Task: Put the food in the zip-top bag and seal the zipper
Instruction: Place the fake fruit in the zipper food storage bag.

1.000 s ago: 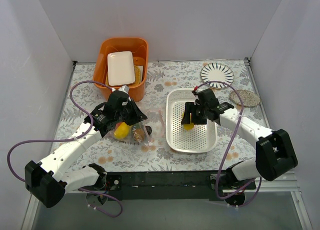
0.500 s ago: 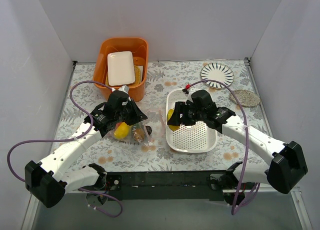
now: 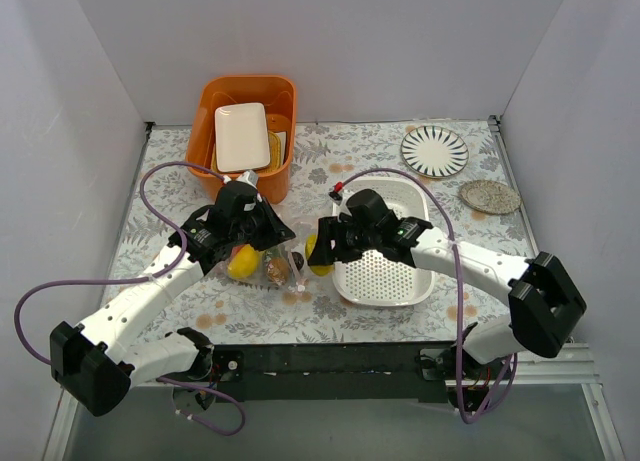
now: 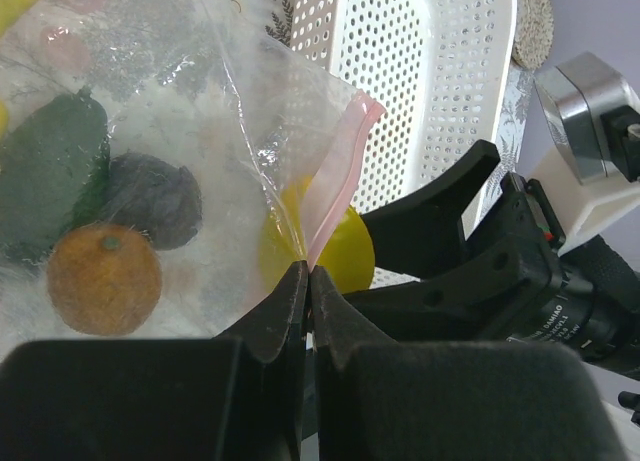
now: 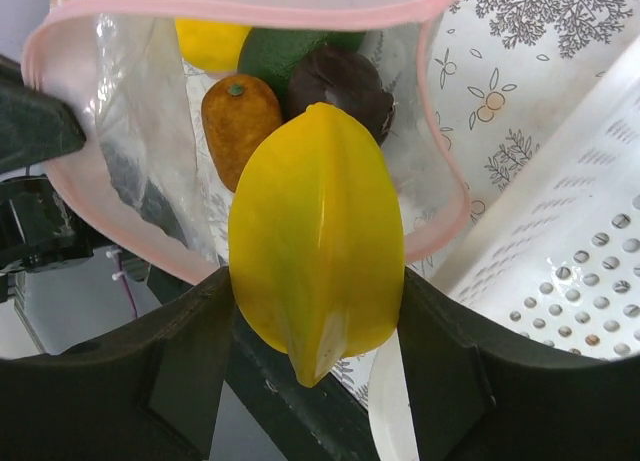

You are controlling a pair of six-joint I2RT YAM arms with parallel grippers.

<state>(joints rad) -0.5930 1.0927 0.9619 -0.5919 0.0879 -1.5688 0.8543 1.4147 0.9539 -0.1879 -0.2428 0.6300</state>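
My right gripper (image 5: 316, 311) is shut on a yellow star fruit (image 5: 316, 243) and holds it right at the open mouth of the clear zip-top bag (image 5: 140, 181). The bag's pink zipper strip (image 5: 240, 3) arches around the opening. Inside lie an orange fruit (image 5: 240, 116), a dark brown piece (image 5: 340, 81), a green piece (image 5: 275, 46) and a yellow piece (image 5: 210, 41). My left gripper (image 4: 307, 273) is shut on the pink zipper edge (image 4: 335, 181) and holds the mouth up. From above, the star fruit (image 3: 320, 251) is just right of the bag (image 3: 268, 266).
A white perforated basket (image 3: 385, 271) sits right of the bag. An orange bin (image 3: 285, 101) with a white plate (image 3: 242, 136) stands at the back left. A striped plate (image 3: 434, 149) and a round coaster (image 3: 489, 195) lie at the back right.
My right gripper has carried the star fruit left from over the basket to the bag's mouth. The left arm has held still.
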